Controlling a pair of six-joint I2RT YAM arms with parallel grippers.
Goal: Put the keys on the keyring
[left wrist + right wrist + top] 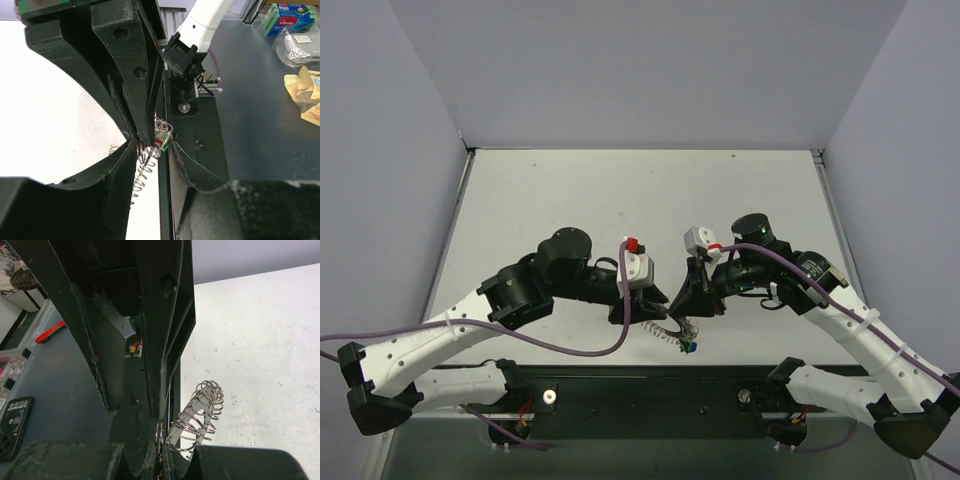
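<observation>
**Coiled ring gripped near the table's lower edge**

The left gripper (141, 146) is part open at the silvery coiled metal keyring (142, 167), at lower centre. Tiny keys with green and red heads (164, 142) touch it. The right gripper (134, 410) shows a narrow gap; it holds the keyring. The white table (620, 200) spreads wide toward the upper frame.

Table top (620, 190) was pale grey and faintly scuffed, with plain grey walls (650, 70) on three sides. A dark bench (260, 125) lay past the near edge. It carried a green sponge packet (289, 16), a crumpled clear bag (300, 47) and yellow packets (305, 92) near each other. Right wrist view showed a black buttoned handset (12, 427) and a red-handled tool (52, 332), apart.
</observation>
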